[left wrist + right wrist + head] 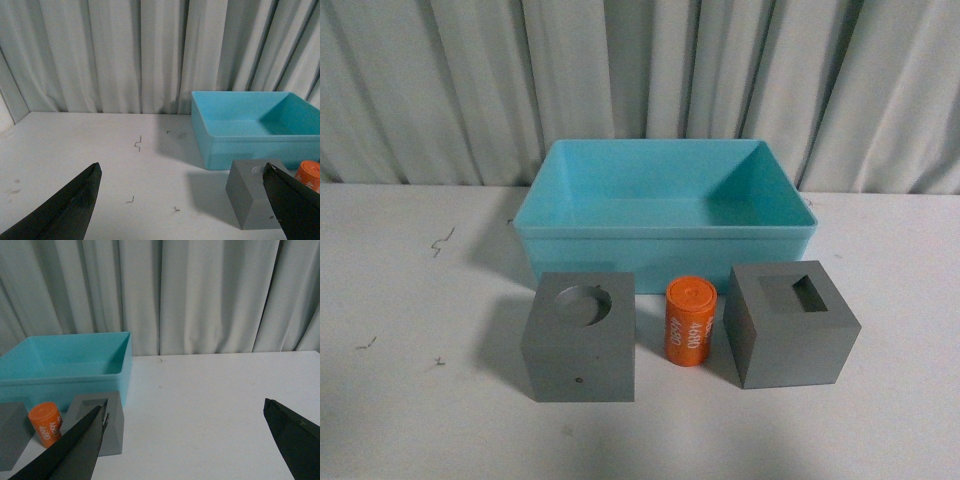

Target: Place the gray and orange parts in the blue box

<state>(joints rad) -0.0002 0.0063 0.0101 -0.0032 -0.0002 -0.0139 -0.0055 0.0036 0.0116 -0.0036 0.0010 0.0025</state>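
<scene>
Round-recess cube point(582, 340), orange cylinder point(690, 322) and square-recess cube point(790, 325) sit before the blue box point(665, 255); we see left jaws and right jaws spread, parts beyond their tips.

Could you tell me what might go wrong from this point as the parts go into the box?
The orange cylinder stands upright, close between the round-recess cube and the square-recess cube; a finger reaching for either could tip it and let it roll.
The blue box stands just behind the parts, so a cube carried too low might catch its front rim.
</scene>
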